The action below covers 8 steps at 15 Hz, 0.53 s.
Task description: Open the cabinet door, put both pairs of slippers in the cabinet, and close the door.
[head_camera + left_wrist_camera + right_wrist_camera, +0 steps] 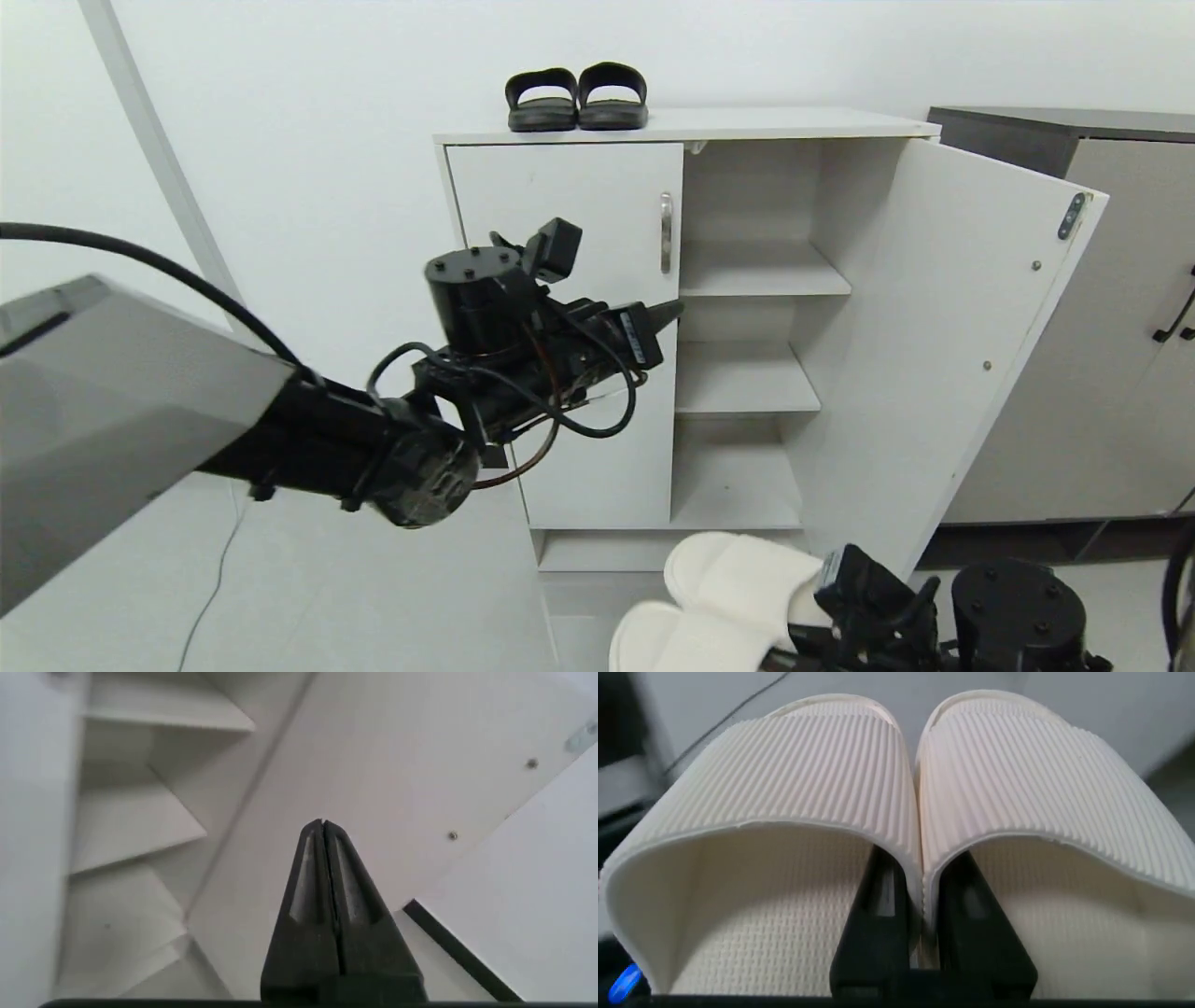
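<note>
The white cabinet stands ahead with its right door swung open, baring three shelves. A pair of black slippers rests on its top. My left gripper is shut with nothing in it, raised in front of the closed left door by the opening; in the left wrist view its tips face the inner side of the open right door. My right gripper is shut on the inner edges of a pair of white slippers, held low in front of the cabinet base.
A grey cabinet stands to the right, just behind the open door. The left door's metal handle is above my left gripper. A white wall lies behind, and a thin cable trails on the floor at the left.
</note>
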### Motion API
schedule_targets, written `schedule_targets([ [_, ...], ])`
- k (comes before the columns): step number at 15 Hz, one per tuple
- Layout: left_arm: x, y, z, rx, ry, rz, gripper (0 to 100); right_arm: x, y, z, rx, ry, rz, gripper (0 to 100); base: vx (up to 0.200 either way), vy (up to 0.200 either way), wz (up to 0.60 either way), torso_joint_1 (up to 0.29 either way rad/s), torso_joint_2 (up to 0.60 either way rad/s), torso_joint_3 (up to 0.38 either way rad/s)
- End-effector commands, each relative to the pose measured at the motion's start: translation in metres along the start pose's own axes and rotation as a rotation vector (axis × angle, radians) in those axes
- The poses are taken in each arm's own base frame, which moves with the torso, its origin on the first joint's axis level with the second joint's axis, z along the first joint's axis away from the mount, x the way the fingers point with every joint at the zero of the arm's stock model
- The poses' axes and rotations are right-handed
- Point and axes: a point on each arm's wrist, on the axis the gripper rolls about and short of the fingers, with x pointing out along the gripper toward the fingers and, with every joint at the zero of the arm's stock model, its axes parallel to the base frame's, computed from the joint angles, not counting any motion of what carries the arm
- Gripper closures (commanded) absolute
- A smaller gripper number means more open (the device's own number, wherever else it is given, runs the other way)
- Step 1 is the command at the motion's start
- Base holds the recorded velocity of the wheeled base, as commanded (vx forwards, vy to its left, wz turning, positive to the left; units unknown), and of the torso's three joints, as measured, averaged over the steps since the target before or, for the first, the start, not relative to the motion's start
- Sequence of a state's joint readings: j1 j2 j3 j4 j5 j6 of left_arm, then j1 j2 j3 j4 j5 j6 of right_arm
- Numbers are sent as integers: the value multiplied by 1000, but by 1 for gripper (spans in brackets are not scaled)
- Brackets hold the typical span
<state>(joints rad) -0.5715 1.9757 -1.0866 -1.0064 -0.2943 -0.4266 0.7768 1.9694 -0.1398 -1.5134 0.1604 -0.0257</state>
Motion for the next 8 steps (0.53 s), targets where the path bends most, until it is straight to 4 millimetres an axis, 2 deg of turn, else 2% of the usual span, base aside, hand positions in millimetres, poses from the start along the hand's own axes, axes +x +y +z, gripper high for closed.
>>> schedule_targets([
  [1,-76,0,42,100,-69,102,100,38,-22,2,90,-73,-189,100,0,0,0,0,0,0],
  [3,-136,-14,55,172,-103,198,100,55,-40,15,105,-125,-399,100,0,0,0,0,0,0],
  [4,-159,-20,57,178,-109,270,100,60,-44,18,109,-125,-437,100,0,0,0,0,0,0],
  [5,-197,-30,58,209,-115,418,100,63,-50,24,116,-124,-493,100,0,0,0,0,0,0],
  [8,-292,-63,44,308,-149,785,100,74,-59,35,137,-136,-602,100,0,0,0,0,0,0],
])
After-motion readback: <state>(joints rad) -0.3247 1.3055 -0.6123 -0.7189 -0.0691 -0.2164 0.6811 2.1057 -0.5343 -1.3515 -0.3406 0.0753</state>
